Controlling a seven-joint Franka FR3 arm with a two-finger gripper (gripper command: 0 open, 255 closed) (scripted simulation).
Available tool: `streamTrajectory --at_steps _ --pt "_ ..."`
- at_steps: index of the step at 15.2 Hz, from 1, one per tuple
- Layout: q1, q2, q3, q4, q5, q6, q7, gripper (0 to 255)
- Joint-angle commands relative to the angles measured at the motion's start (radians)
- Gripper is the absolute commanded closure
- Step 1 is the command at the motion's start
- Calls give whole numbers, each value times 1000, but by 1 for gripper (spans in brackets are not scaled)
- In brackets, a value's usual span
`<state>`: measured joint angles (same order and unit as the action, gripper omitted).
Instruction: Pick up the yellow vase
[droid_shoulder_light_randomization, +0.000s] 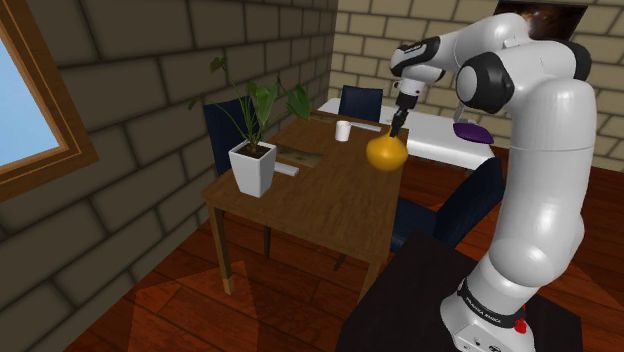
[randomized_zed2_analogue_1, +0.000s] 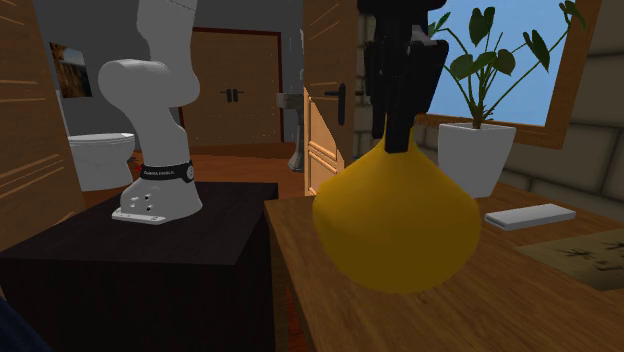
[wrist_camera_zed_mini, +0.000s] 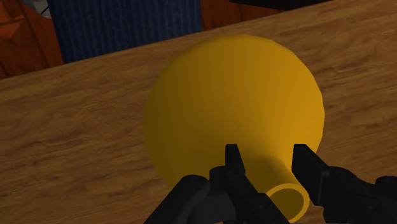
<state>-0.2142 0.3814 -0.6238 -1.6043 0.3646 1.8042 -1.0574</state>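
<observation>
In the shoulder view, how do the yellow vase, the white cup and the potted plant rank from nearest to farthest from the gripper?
1. yellow vase, directly below the gripper.
2. white cup, on the table, toward the view's left.
3. potted plant, farthest toward that left.

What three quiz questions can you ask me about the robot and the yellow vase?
1. True or false: the gripper clasps the yellow vase by its narrow neck.
2. What grows in the white pot? A: a green plant. B: a red mushroom. C: a cactus.
3. What colour are the chairs at the table?

Key: 1 true; 2 A; 3 dark blue.
</observation>
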Motion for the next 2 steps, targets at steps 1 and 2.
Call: streamTrajectory --at_steps 1,2 --pt "-2 -4 -2 14 -3 -17 2 255" --pt "-2 -4 -2 15 -3 -17 2 255"
